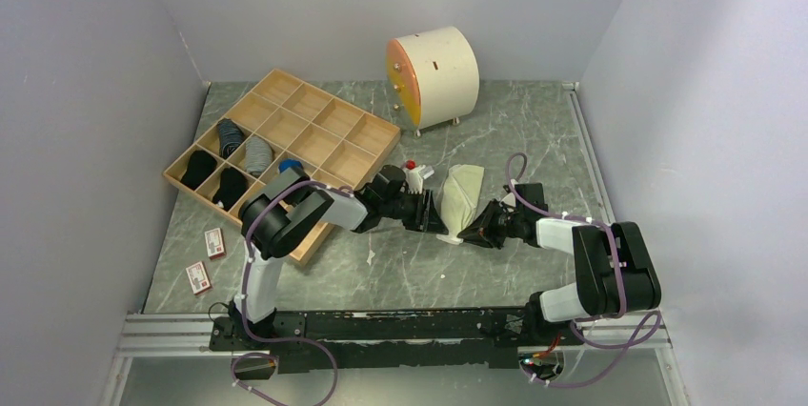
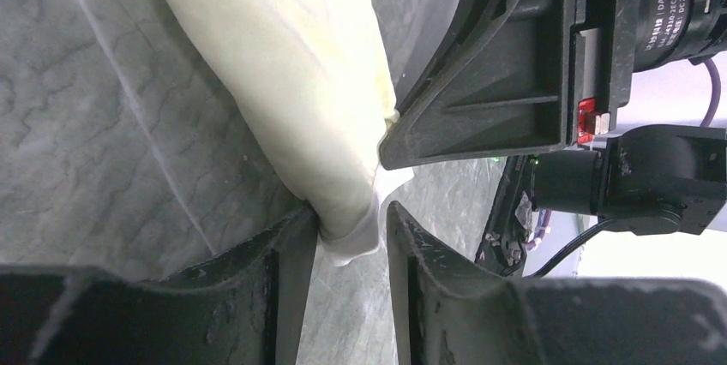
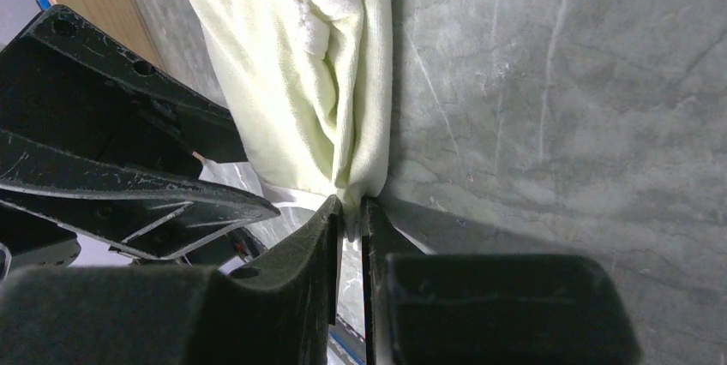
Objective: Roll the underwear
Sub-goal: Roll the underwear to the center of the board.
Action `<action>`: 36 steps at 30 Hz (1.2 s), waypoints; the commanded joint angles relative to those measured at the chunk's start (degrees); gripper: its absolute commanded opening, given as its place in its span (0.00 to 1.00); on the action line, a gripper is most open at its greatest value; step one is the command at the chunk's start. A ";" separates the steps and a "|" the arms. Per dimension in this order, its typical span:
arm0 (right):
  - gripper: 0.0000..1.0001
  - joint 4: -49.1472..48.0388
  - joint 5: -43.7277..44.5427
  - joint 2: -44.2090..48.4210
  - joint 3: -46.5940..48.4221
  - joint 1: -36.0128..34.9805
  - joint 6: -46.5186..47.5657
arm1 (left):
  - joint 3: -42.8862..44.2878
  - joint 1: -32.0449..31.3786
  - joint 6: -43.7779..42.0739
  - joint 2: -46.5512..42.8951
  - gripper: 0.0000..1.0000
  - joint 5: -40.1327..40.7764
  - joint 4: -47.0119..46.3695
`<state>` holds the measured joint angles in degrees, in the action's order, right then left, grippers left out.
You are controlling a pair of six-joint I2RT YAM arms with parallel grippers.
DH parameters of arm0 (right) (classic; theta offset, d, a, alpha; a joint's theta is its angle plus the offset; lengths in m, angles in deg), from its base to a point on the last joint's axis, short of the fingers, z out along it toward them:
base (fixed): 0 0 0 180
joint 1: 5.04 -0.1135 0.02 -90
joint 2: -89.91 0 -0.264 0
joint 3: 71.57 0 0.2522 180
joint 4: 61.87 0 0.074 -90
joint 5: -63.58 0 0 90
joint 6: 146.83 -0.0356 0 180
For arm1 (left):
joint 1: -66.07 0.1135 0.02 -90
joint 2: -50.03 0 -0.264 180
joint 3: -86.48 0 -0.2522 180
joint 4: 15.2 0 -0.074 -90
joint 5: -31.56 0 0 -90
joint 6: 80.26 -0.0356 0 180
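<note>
Right pincer (image 3: 350, 204) was clamped on the hem of the underwear (image 3: 291, 82), which lay folded on the worktop (image 3: 557, 82). Left pincer (image 2: 351, 221) stood apart around its other corner, seemingly not yet gripping. Cloth looked soft, limp and light, so it was best taken by the hem corners.

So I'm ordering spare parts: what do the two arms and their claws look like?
The left arm and right arm have white link covers between chunky black joints, with purple cables looped along them. The left claw and right claw have black, scuffed, wedge-shaped fingers. A black motor housing carries white DAMIAO lettering.
</note>
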<state>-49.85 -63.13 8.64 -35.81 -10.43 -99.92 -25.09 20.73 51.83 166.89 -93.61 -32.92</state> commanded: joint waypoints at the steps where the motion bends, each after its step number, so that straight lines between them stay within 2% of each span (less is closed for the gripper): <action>1: 0.16 3.99 7.49 -2.35 -1.78 -0.22 3.59 | -0.01 -0.31 -1.28 1.79 0.45 4.58 7.50; 6: 0.16 3.85 7.23 -2.36 -1.70 -0.10 3.48 | 0.98 -0.34 -1.47 1.71 0.42 6.83 10.18; 11: 0.20 3.25 5.72 -1.52 -1.57 -0.14 3.61 | 1.31 -0.36 -1.88 1.43 0.27 7.08 10.79; 13: 0.25 3.20 5.00 -0.84 -1.17 -0.17 3.67 | 1.36 -0.40 -2.36 1.16 0.20 7.08 10.90; 19: 0.48 6.79 5.03 4.05 2.28 -0.16 6.63 | 1.87 -0.36 -4.66 -0.12 0.07 7.11 13.07; 21: 0.53 9.77 6.52 6.47 4.27 -0.12 8.39 | 2.14 -0.35 -5.59 -0.58 0.05 7.15 14.26; 24: 0.54 11.78 9.64 9.23 7.06 -0.24 11.47 | 2.27 -0.27 -7.01 -1.33 0.05 6.69 15.88; 28: 0.56 8.39 11.10 11.73 8.29 -0.73 16.05 | 1.05 0.89 -9.07 -3.11 0.05 6.19 18.48; 31: 0.57 4.83 17.09 13.59 8.73 -5.16 21.52 | -0.81 2.90 -10.51 -4.79 0.05 4.42 19.77; 36: 0.57 -7.74 31.47 17.95 6.09 -23.88 34.61 | -2.71 5.57 -16.63 -7.73 0.05 2.61 25.04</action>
<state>-45.17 -43.19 22.84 -29.27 -23.13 -78.98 -25.33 24.27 42.93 161.16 -91.43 -17.60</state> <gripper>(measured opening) 0.571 0.078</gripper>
